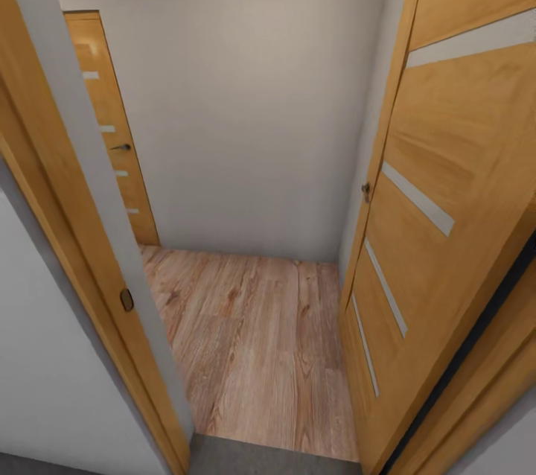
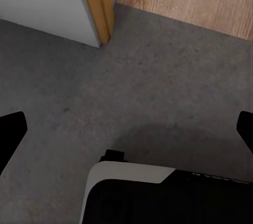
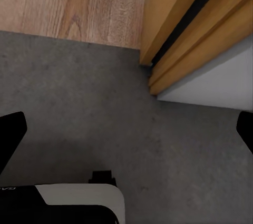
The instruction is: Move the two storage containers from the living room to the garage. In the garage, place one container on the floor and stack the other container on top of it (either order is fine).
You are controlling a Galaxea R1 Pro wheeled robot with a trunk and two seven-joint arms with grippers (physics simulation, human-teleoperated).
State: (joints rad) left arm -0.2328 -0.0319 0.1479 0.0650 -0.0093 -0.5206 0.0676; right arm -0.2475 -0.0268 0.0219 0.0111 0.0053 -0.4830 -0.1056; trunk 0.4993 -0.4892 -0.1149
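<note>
Standing at a doorway, the robot looks to be in transit between rooms, with neither storage bin visible in any view, so where they sit cannot be told from here. Its base rests on the grey concrete floor (image 2: pixel 158 76), while just ahead the wood-plank floor (image 1: pixel 253 341) begins beyond the threshold. An open wooden door (image 1: pixel 447 185) with pale inset strips swings on the right, the door frame (image 1: pixel 67 237) rises on the left, and a second closed door (image 1: pixel 112 125) stands at the far left against a plain wall (image 1: pixel 246 88).

Judging by this, the robot is probably heading out of the garage toward the living room to fetch a bin; the next move calls for rolling straight through the gap without clipping the door or frame.

Both arms hang low, pointing down at the concrete beside the base. The left gripper (image 2: pixel 126 129) has its fingers spread wide with nothing between them, and the right gripper (image 3: pixel 126 129) is likewise spread and empty. Each wrist view also catches part of the robot's base (image 2: pixel 158 197).
</note>
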